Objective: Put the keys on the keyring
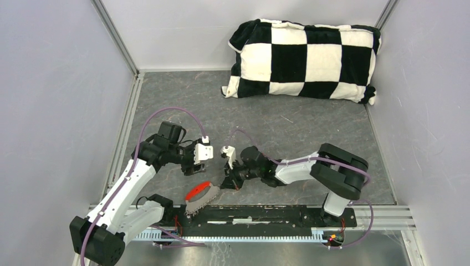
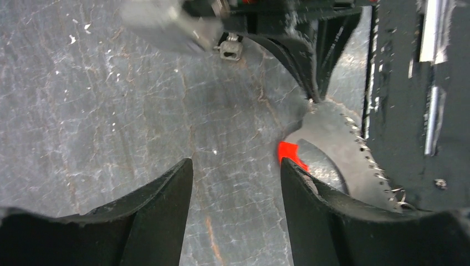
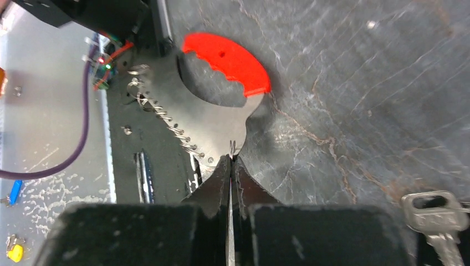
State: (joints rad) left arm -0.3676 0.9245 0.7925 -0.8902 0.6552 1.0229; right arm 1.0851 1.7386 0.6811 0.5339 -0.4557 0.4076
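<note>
The keyring (image 1: 200, 198) is a flat grey metal plate with a red curved grip and several thin wire rings along one edge. It lies on the mat by the near rail. My right gripper (image 1: 228, 180) is shut on a thin silver strip seen edge on, seemingly a key, with its tip touching the plate's end (image 3: 210, 122) below the red grip (image 3: 227, 61). A loose silver key (image 3: 435, 216) lies on the mat to the right of the fingers. My left gripper (image 1: 192, 166) is open and empty over bare mat (image 2: 237, 172), with the red grip (image 2: 287, 151) just beside its right finger. No red or dark key head shows.
A black-and-white checkered pillow (image 1: 302, 58) lies at the back right. The black base rail (image 1: 266, 216) runs along the near edge, right behind the keyring. An aluminium frame rail (image 1: 124, 138) borders the left side. A small silver key-like piece (image 2: 229, 51) lies under the right arm.
</note>
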